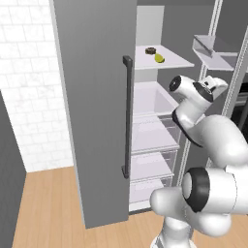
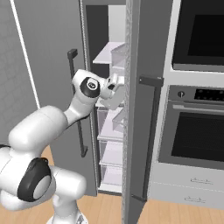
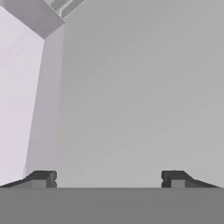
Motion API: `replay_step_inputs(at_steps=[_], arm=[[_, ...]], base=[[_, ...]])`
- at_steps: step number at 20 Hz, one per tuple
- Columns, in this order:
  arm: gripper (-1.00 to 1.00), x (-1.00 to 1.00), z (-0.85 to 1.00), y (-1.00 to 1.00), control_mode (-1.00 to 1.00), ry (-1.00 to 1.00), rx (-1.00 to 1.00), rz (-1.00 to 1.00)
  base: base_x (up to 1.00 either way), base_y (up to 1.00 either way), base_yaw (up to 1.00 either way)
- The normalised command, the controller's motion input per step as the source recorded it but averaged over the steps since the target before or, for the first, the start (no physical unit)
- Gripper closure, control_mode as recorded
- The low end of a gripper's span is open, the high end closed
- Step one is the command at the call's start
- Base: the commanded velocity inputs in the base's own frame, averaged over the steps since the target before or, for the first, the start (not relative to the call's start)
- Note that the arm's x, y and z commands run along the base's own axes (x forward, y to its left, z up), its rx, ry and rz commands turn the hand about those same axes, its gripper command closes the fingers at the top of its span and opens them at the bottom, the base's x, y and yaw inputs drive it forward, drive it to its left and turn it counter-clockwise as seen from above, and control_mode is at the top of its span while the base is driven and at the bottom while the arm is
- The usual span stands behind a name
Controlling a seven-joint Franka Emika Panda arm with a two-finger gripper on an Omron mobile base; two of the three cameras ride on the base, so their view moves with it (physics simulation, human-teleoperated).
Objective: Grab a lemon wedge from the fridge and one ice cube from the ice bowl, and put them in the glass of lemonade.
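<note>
Grey panels form the fridge (image 1: 92, 111), which stands with only the right door swung open. The left base view looks past the left door into the cabinet and shows one lemon wedge (image 1: 159, 58) lying on the upper white shelf (image 1: 167, 62), toward that shelf's front edge. One small dark round object (image 1: 150, 50) sits just behind the wedge, near it; whether the two touch cannot be told at this size. Below the shelf, clear drawers (image 1: 152, 135) are stacked down to the cabinet floor. One long dark bar handle (image 1: 128, 116) runs down the left door.

The right base view shows what the left base view does not: the edge of the right door (image 2: 131, 109) in front of the cabinet, and two black built-in ovens (image 2: 197, 127) stacked to the right of the fridge. From this side the door edge hides the shelf front.

The hand view faces a plain grey inner wall (image 3: 140, 87), with a pale white surface along its left edge. The gripper (image 3: 108, 179) has its two fingertips (image 3: 42, 178) spread wide apart, released, with nothing between them and nothing touching them. In the left base view the hand sits below the upper shelf, well apart from the wedge.
</note>
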Motion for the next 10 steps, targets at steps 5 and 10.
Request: replay_step_inputs(at_steps=[5, 10], arm=[[-1.00, 0.05, 0.00, -0.88, -1.00, 0.04, 0.00, -0.01], [-1.00, 0.02, 0.00, -0.90, -1.00, 0.01, 0.00, -0.02]], base=[[0.00, 0.00, 0.00], [0.00, 0.00, 0.00]])
